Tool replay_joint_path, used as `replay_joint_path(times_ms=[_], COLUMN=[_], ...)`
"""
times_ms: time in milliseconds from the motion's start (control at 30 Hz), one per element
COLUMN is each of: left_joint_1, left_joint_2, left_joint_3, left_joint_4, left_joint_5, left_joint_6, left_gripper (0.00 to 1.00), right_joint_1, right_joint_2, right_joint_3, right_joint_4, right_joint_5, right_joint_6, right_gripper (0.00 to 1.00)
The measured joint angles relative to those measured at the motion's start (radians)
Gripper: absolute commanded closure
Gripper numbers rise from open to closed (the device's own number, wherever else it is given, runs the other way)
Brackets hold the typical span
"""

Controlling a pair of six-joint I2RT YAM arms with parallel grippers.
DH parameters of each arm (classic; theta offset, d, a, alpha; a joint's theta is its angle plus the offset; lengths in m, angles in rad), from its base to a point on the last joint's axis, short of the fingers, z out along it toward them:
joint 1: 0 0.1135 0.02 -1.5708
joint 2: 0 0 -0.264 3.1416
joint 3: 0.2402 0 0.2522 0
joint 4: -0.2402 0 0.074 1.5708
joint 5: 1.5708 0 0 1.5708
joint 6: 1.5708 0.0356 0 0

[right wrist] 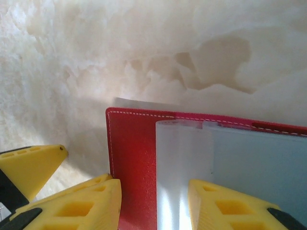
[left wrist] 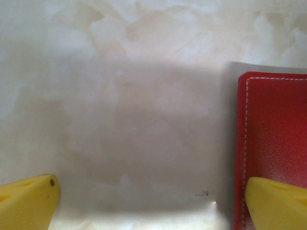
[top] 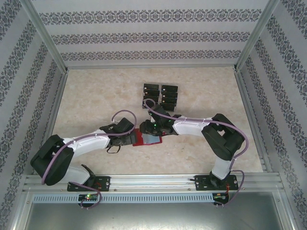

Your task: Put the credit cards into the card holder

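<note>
As things are lying now: no card is sitting in the card holder [top: 144, 140] that I can see, so the filling itself is not yet beginning.
Credit cards [top: 160, 96]: about eight black ones are lying flat on the tabletop [top: 96, 96] in two short columns, well beyond both sets of jaws and touched by neither.
Card holder, place: it is lying open on the tabletop right where the two sets of jaws are meeting, with its grey-blue lining [right wrist: 259, 167] facing up.
Left jaws: they are standing spread wide and pinching nothing. One fingertip [left wrist: 276, 203] is hanging over the stitched red edge of the holder, and the other fingertip [left wrist: 26, 201] is hanging over bare tabletop.
Right jaws: these are spread too, straddling a pale translucent sleeve [right wrist: 175, 158] near the holder's fold, with red leather showing between them beside it. I cannot tell whether they are pressing down on it.
Done, by my reckoning: the holder is lying open with both arms gathering at it, and nothing more.
Left to do: every card is waiting to be fetched from beyond the jaws and slid into a pocket, so I am judging the job barely started.
What I am expecting: one set of jaws steadying the holder while the other goes out for the nearest card. Such thin cards lying flat look fiddly to lift.
</note>
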Motion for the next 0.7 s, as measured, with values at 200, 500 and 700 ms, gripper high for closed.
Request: replay_joint_path(times_ms=[200,500,700], left_joint_1=[0.0,0.001,0.007], left_joint_2=[-0.13,-0.277,-0.318], left_joint_3=[-0.053,-0.067,-0.087], left_joint_4=[-0.016,-0.077,-0.134], left_joint_5=[-0.035,-0.125,-0.159], left_joint_6=[-0.05,-0.097,-0.117], left_gripper=[0.0,0.0,0.0], right_joint_1=[0.019,0.066,0.14], right_joint_2=[0.02,0.046,0.063], right_joint_3=[0.034,0.089,0.121], right_joint_4=[-0.016,-0.031,-0.056], right_joint_5=[-0.003,-0.007,-0.025], right_joint_6=[0.002,0.013,0.028], right_gripper=[0.58,0.58,0.58])
